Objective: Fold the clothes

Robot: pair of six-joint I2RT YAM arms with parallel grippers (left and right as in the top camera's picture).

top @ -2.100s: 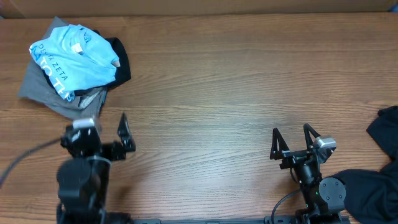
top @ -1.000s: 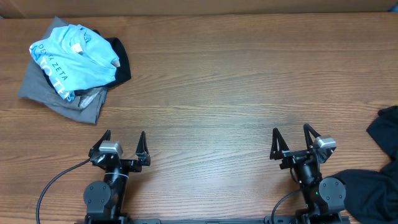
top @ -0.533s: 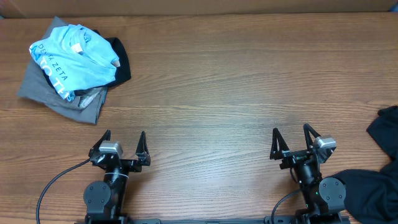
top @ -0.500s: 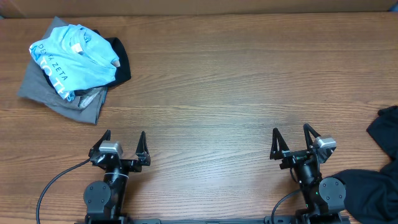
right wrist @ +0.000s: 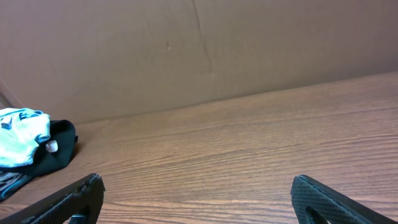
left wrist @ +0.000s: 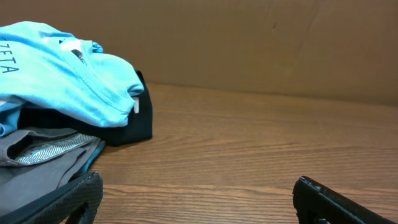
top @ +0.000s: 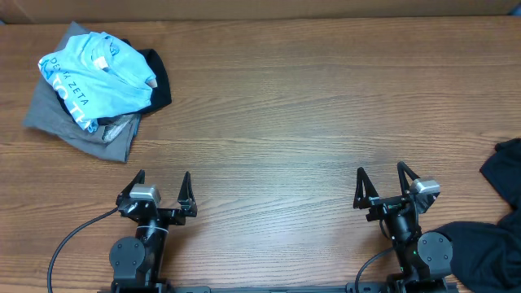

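A light blue tee (top: 98,77) topped a grey tee (top: 57,118) at ten o'clock. The left gripper (top: 163,177) and right gripper (top: 380,171) gaped wide, empty.

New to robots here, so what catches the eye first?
A bright light blue tee lies crumpled on a grey tee and a black tee at the far left of the table. Near the front edge, the left gripper and right gripper sit open and empty.
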